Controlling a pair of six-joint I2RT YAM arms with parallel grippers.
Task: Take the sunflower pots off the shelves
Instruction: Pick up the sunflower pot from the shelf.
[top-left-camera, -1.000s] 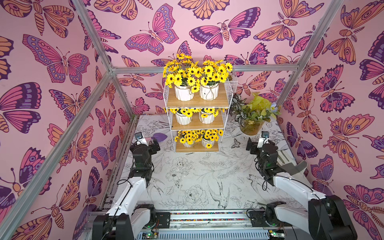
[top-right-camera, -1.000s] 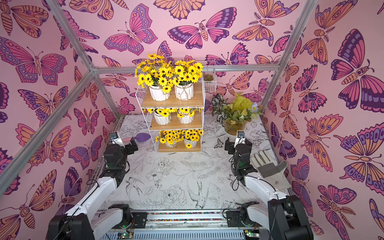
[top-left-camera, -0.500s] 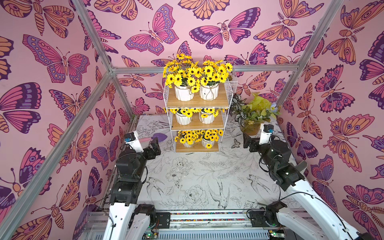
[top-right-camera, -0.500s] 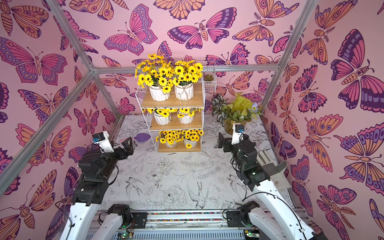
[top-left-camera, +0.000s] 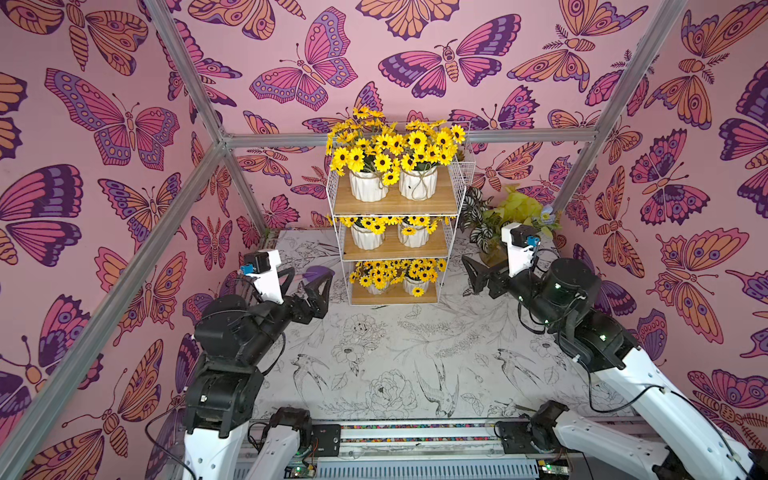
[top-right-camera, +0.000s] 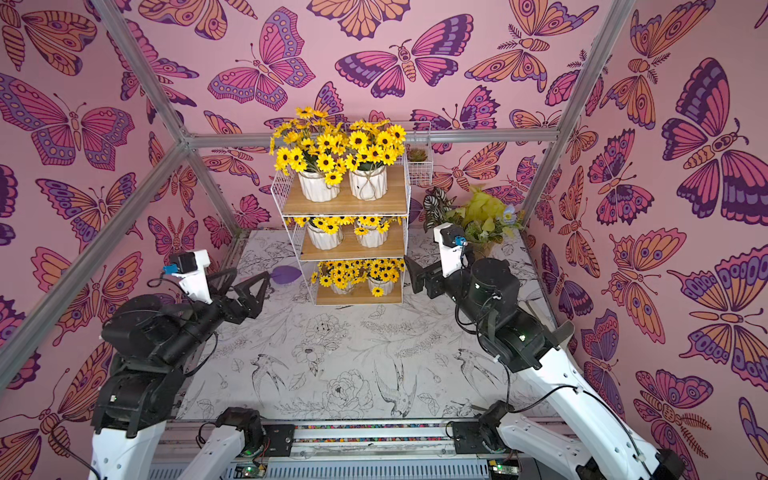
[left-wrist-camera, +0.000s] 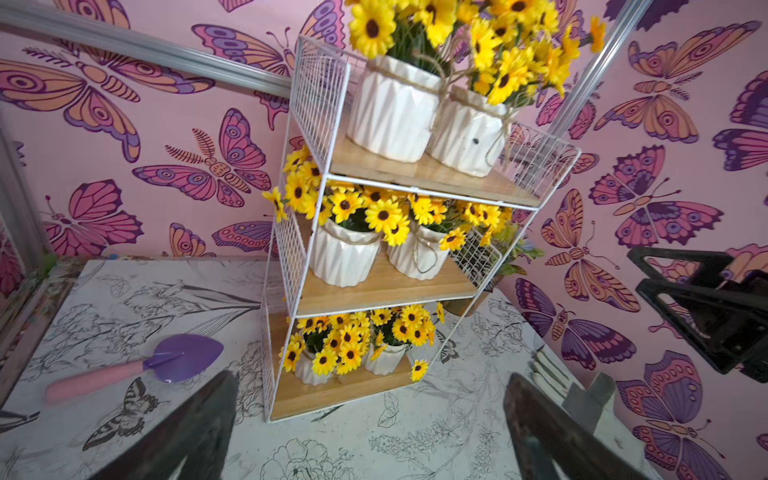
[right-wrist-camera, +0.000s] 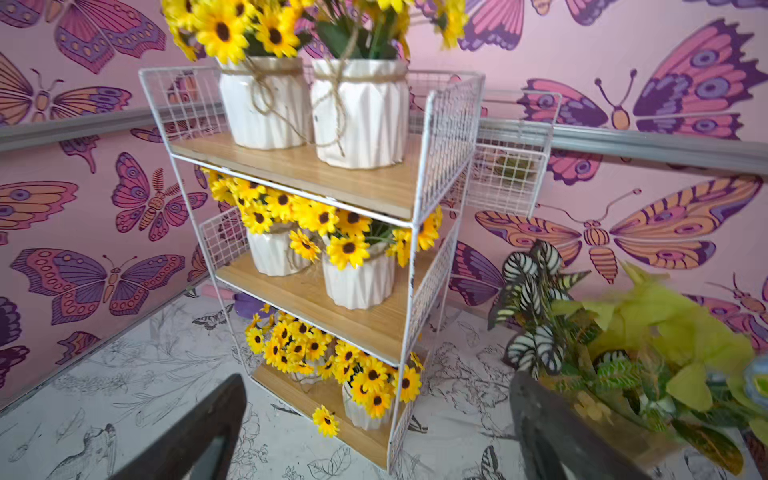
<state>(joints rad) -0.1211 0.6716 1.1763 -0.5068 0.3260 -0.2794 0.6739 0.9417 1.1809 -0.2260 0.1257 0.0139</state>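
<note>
Your left gripper (top-left-camera: 309, 279) is hanging above the table (top-left-camera: 395, 357), left of the shelves (top-left-camera: 399, 206) and apart from them. Its fingers are standing spread wide and pinching nothing. Your right gripper (top-left-camera: 478, 276) is hovering on the right side of the shelves, near the leafy plant (top-left-camera: 513, 210). The right wrist view is showing its fingers spread too, with nothing between them.

All six sunflower pots (top-left-camera: 368, 186) are sitting on the shelves, two side by side on each board: top, middle and bottom. The shelves are standing upright at the far middle of the table. A purple trowel (left-wrist-camera: 183, 358) with a pink handle is lying flat on the table, left of the shelves.
</note>
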